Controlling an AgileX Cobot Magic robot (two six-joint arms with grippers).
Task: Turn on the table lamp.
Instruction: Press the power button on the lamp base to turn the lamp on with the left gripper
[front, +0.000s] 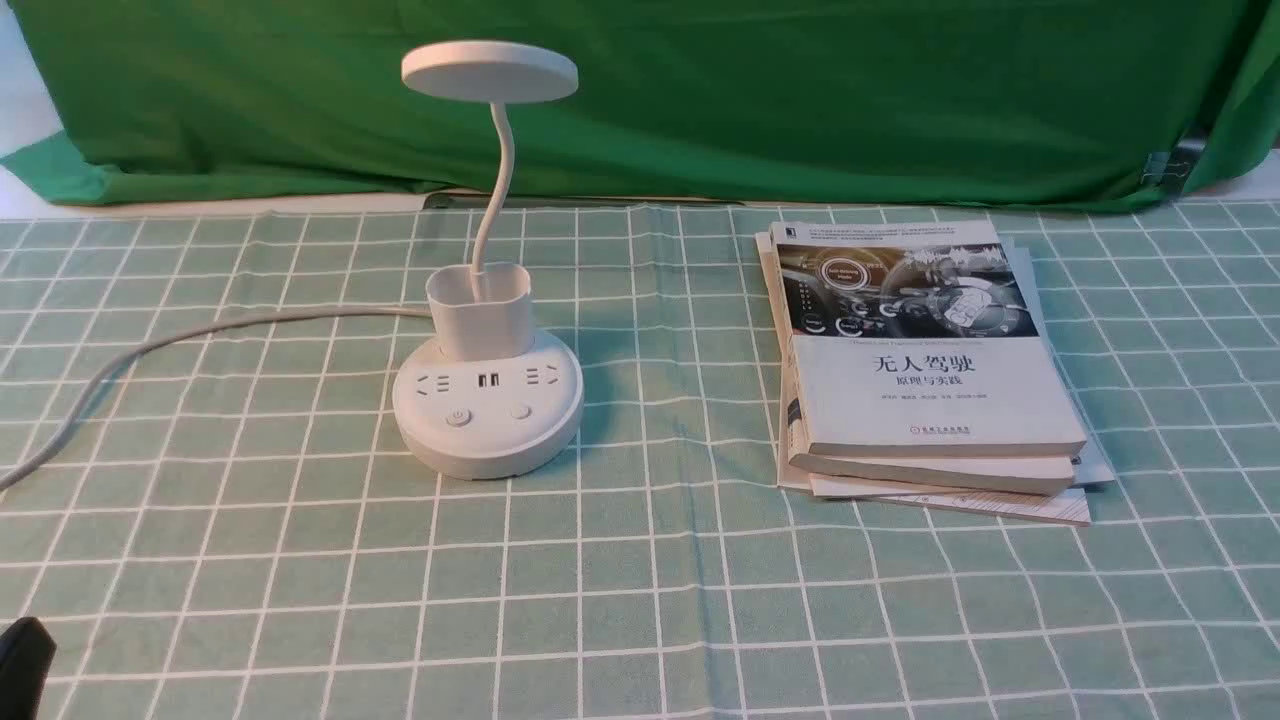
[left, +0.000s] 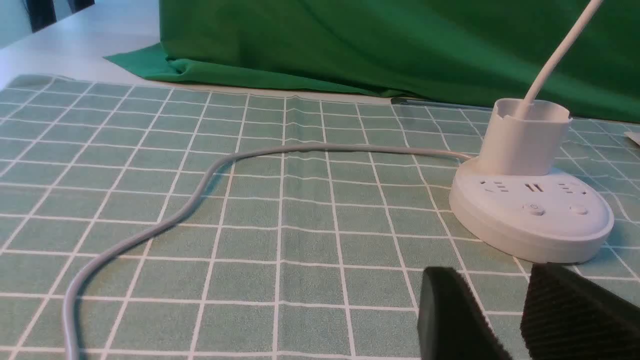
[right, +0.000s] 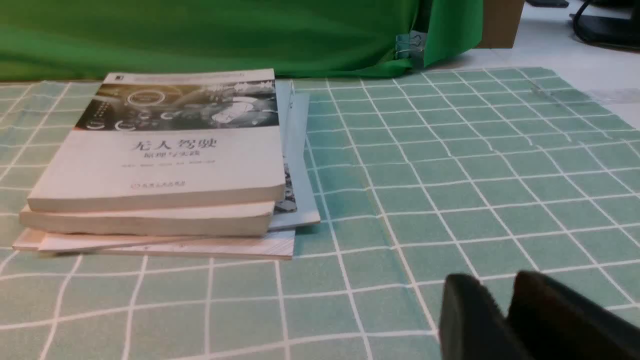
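A green drape hangs across the back, its hem lying on the far edge of the bench, which is covered in a pale green checked cloth. A stack of books lies flat right of centre, the top cover facing up. The lamp stands upright left of centre, well apart from the books. Its round head sits level on a thin curved neck that rises out of a cup holder on the round base. Its light is off. A grey cord runs from behind the base and off to the left. Two buttons sit side by side on the near part of the base, below the sockets. The left gripper hovers at the near left, well away from the base, slightly parted and empty. The right gripper is near the books, touching nothing; its jaws are slightly parted
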